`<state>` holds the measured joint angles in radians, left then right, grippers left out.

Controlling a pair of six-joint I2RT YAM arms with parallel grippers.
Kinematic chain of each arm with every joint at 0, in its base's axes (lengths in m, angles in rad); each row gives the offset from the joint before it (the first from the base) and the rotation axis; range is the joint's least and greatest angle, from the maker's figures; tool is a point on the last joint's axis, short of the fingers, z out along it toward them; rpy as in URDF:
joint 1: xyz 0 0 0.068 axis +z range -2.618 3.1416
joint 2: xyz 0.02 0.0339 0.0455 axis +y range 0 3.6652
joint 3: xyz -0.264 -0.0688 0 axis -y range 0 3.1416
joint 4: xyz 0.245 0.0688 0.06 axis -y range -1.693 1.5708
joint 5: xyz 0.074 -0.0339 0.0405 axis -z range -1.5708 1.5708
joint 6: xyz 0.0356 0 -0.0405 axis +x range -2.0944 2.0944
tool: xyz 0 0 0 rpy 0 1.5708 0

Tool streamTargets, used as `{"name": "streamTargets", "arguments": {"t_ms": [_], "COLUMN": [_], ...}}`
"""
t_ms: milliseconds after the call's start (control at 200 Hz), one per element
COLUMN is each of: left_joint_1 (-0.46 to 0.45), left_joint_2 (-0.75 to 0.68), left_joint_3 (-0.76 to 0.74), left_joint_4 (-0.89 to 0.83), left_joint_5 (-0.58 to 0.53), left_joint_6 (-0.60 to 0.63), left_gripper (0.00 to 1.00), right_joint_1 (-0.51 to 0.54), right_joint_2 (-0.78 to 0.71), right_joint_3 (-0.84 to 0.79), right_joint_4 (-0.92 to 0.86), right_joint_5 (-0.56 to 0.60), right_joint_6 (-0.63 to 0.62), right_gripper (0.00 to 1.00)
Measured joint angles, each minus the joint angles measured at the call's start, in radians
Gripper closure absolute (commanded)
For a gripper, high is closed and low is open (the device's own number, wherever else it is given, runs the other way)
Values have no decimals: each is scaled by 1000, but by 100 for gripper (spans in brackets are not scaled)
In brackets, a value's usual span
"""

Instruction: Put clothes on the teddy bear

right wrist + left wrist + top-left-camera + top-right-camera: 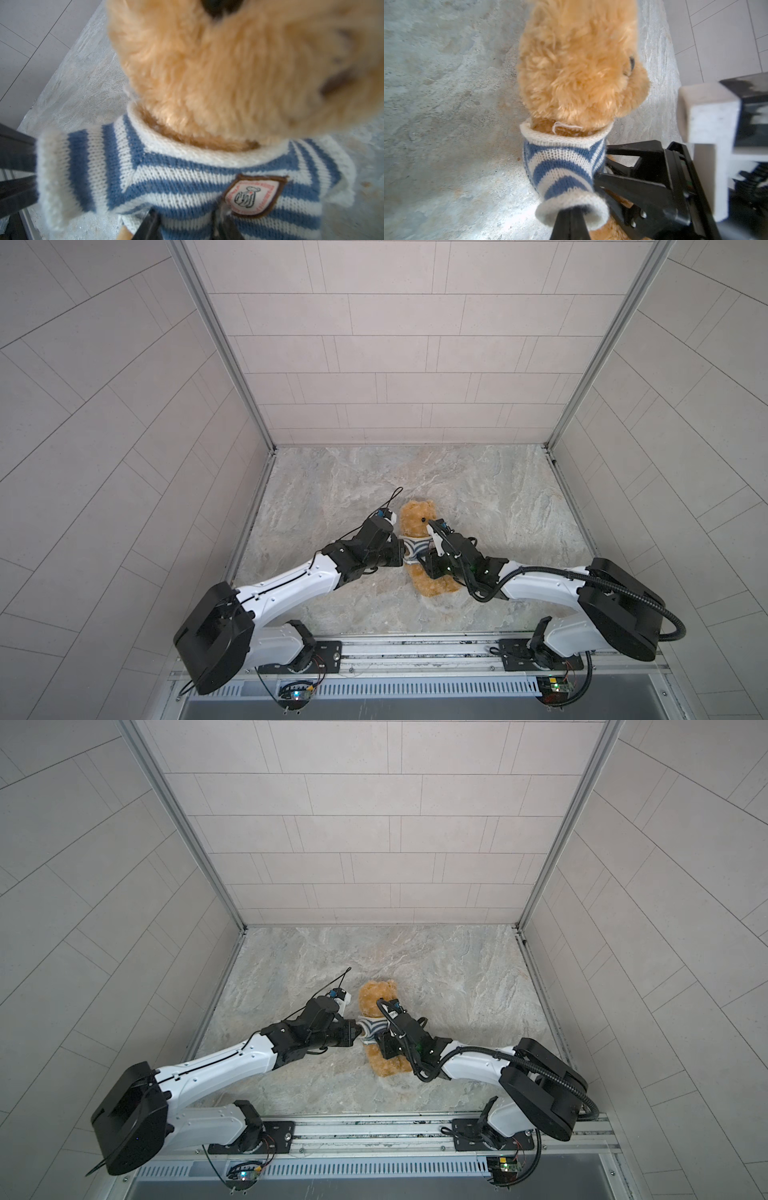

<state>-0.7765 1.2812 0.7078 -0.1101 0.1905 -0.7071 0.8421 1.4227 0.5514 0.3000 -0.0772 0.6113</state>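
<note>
While two white-and-black robot arms reach in from the near edge, a small fluffy golden-brown plush teddy bear [417,518] lies near the middle of a grey marbled stone worktop [332,489]. In both top views its head points toward the back wall and its bare legs point toward the arms' bases. Its face, with one black bead eye showing, is turned toward the right arm.

A blue-and-white striped knitted sweater [413,549] sits around the bear's chest. Its cream collar rings the neck just under the chin. One sleeve sticks out sideways toward the left arm and ends in a rolled cream cuff [571,205]. Whether the bear's own arm is inside that sleeve cannot be seen.

The left hand [571,220] has its black fingers pressed together and pushed into the open end of the cuff. Whatever they may pinch inside is hidden by the knit.

The right hand [188,226] comes in from the bear's other side, low on its front. Its two black fingertips dig into the sweater just below a small brown-edged shield badge [253,195] sewn on the chest, and they stand apart with a stretch of the striped knit between them.

The two hands sit close together, with only the bear's sweatered chest between them.
</note>
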Motion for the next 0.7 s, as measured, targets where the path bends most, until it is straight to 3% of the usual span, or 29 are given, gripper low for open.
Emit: {"name": "streamTargets", "arguments": {"t_ms": [110,365,496,696], "left_joint_1": [0,0,0,0], "left_joint_2": [45,61,62,97], "left_joint_3": [14,10,3,3], "left_joint_4": [22,77,91,110], "left_joint_5": [0,-1,-15,-59], "left_joint_6": [0,-27,-47,-79], "left_gripper": [95,70,69,76], "right_joint_1": [4,11,16,18], "right_joint_2": [8,23,32,37], "right_joint_3": [0,0,0,1], "right_joint_4": [8,27,40,48], "right_joint_5": [5,15,19,23], "right_joint_6": [2,10,14,18], "right_gripper": [61,61,61,61]}}
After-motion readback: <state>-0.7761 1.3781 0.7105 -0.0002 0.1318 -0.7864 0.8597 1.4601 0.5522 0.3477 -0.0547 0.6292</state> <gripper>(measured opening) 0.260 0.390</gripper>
